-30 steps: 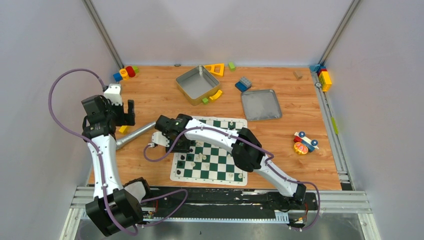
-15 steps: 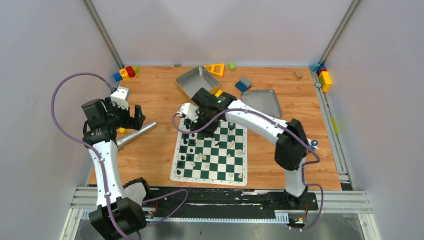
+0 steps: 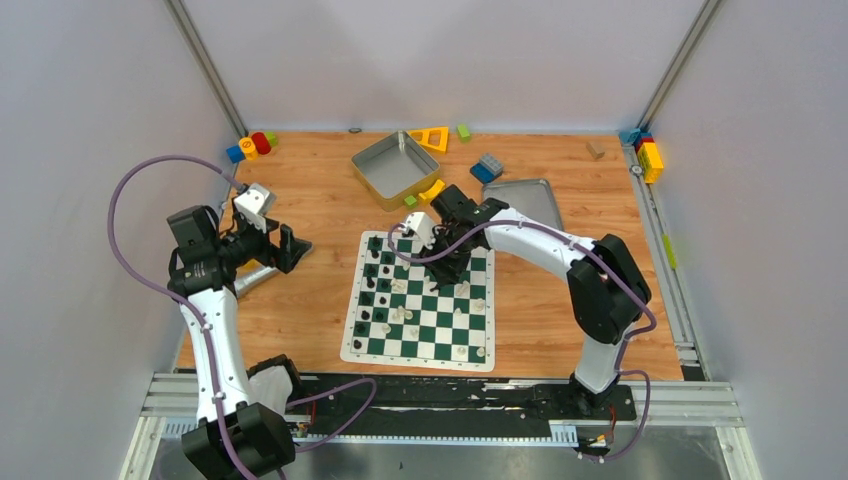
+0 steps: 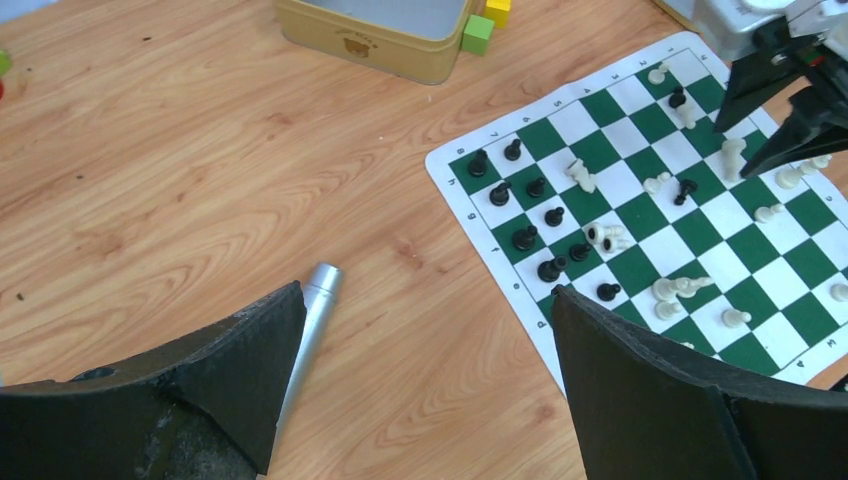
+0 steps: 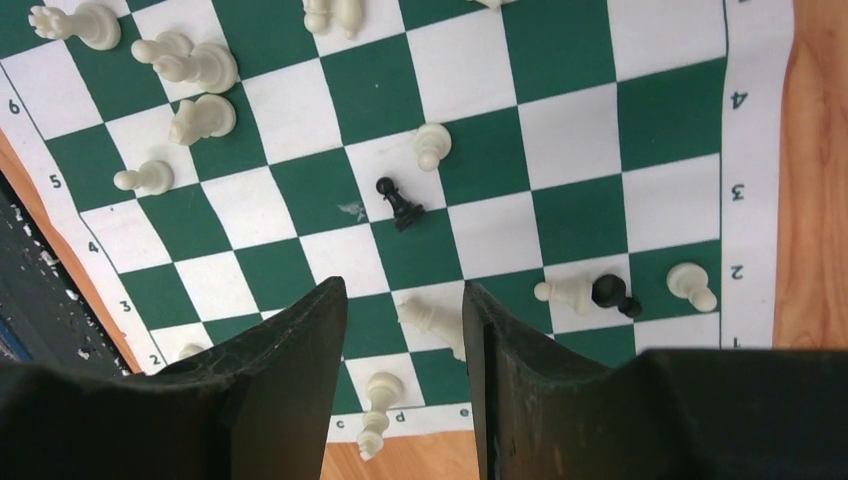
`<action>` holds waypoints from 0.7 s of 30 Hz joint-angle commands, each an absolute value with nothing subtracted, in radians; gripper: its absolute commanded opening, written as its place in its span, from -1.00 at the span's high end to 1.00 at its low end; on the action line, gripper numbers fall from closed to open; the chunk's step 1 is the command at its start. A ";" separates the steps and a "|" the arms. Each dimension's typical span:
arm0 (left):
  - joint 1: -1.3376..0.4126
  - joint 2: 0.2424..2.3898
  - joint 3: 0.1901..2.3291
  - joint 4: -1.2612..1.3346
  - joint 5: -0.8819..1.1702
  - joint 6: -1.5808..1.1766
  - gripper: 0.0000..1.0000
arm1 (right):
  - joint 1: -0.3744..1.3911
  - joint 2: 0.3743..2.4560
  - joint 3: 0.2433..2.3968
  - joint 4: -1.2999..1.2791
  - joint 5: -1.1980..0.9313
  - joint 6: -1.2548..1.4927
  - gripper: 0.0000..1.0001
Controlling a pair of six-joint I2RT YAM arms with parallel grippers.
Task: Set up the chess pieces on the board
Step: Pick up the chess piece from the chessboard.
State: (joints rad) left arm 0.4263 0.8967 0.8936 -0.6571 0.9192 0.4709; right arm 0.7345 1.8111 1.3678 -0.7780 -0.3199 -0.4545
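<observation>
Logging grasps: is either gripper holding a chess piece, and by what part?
Nothing is held: the left gripper and the right gripper both stand open and empty.

my wooden counter (image 3: 310, 190) carries the checked board (image 3: 415, 358) near the front middle. a silver tube (image 4: 308, 330) lies to its left. a deep metal tin (image 3: 395, 168) and a flat grey tray (image 3: 535, 200) sit behind it, with toy blocks (image 3: 250, 146) in the far corners.

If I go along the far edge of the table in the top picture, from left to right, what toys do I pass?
Red, blue and yellow blocks → yellow triangle → green block → small brown block → colourful block stack.
</observation>
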 commanded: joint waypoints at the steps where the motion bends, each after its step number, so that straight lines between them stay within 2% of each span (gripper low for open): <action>1: 0.431 0.888 0.878 -0.635 0.989 0.480 -0.98 | 0.737 1.838 1.348 -0.650 -0.377 -0.485 0.06; 21: 0.432 0.883 0.854 -0.629 0.982 0.515 -0.97 | 0.752 1.935 1.332 -0.616 -0.368 -0.579 0.25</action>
